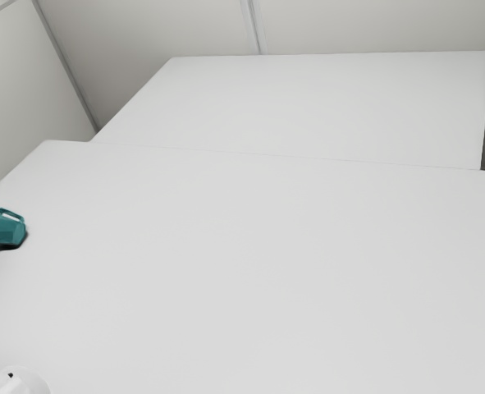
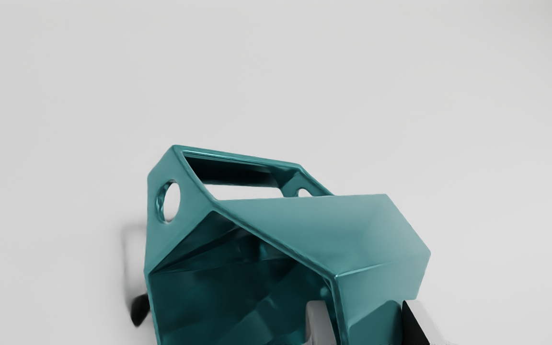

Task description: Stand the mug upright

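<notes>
Teal faceted plastic-looking mug [image 2: 285,244] lies on its side; our jaws [image 2: 363,303] stand part-open astride its wall [image 2: 376,282], w/o grip. We'd centre, close gently b4 tipping mouth up.

Mug [image 2: 372,230]: teal, glossy, faceted body; angular handle [image 2: 161,239] pierced by round holes. Condition: not upright, body tipped over sideways, mouth open to the wrist camera, handle uppermost in the exterior view. Location: at the desk's [image 1: 250,271] edge nearest the exterior view's left; contact with desk undetermined.
</notes>
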